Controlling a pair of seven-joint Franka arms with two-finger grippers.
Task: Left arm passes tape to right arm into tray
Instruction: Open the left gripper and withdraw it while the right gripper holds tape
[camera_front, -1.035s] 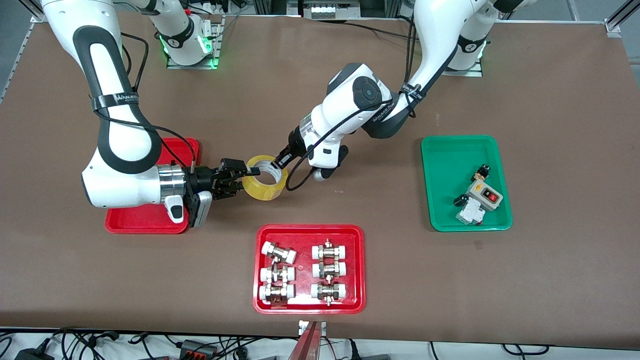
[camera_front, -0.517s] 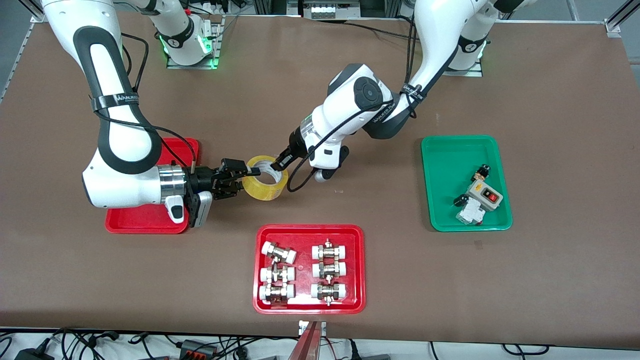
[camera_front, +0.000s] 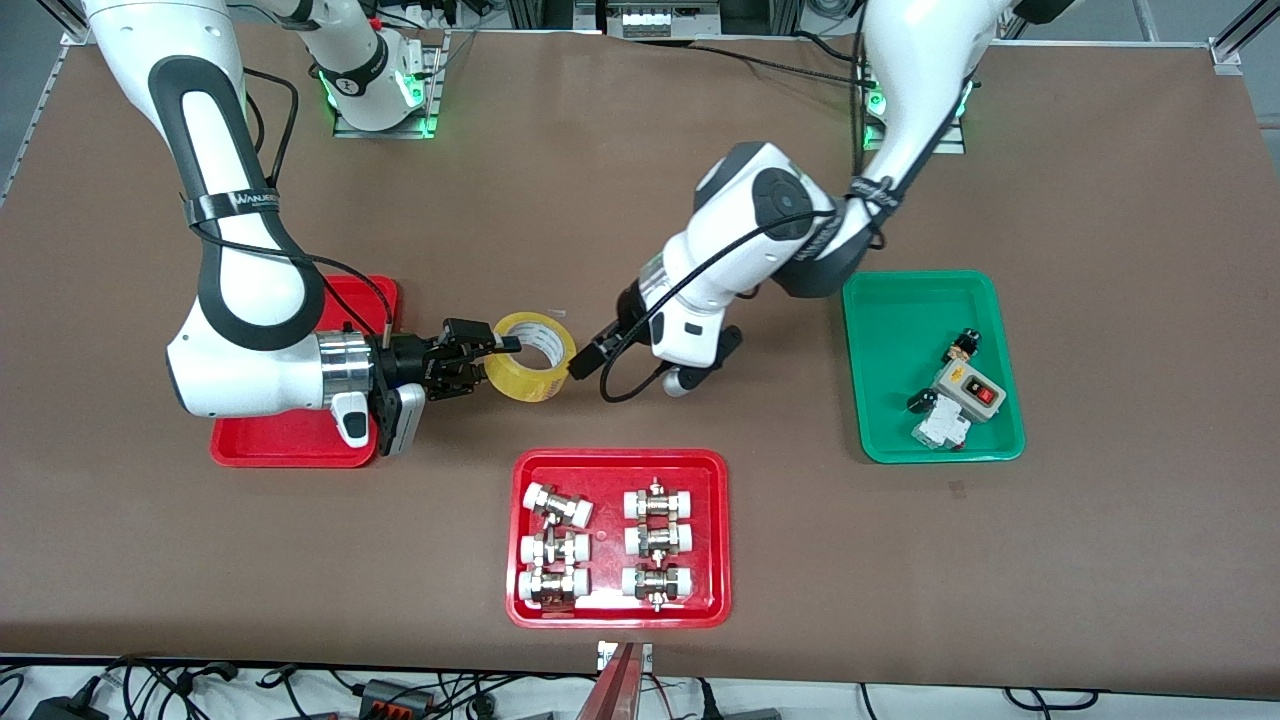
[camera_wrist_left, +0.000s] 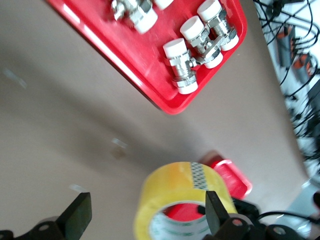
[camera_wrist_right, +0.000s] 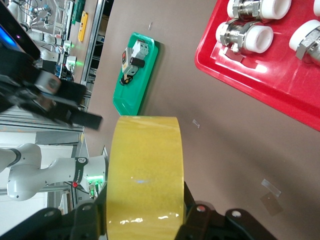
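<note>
Right gripper, black w/ shiny silver wrist ring, is clamped on the wide yellowish translucent packing-tape roll, held up over bare table beside the plain red rectangular plastic tray. Left gripper, slim black fingers apart, is clear of the roll. Next, IMO: swing roll over tray, lower flat, then release; glossy film is slick, pale core rigid.
</note>
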